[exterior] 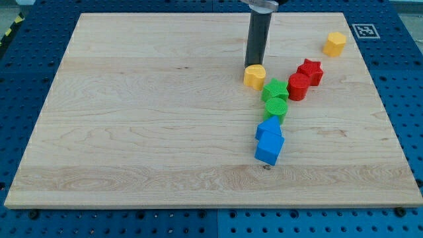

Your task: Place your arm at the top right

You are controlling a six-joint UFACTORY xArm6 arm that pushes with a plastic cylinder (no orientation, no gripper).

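- Wooden board fills the one camera view, and it lies on a blue table with holes.
- My tip is the bottom end of a dark rod. It sits a bit to the right of the middle, near the view's top. It has no jaws, so it holds nothing; it can only push.
- Just below my tip, and touching it or almost touching it (I cannot tell which), is a yellow heart block.
- Lower down and to the right sit a green star block and a green round block, close together.
- Below those are two blue blocks, a blue upper block and a blue lower block. Their shapes are hard to make out.
- To the right are a red round block and a red star block, side by side.
- Well apart from the rest, a yellow six-sided block sits close to the board's top right corner. That corner is where my arm should go.
- I think the job is only partly done, since my tip is well apart from that corner.
- Next, I think, my tip should slide up and to the right, passing above the red blocks and not bumping the yellow six-sided block.
- The rod's top is cut off by the view's top edge, so the arm itself is hidden.
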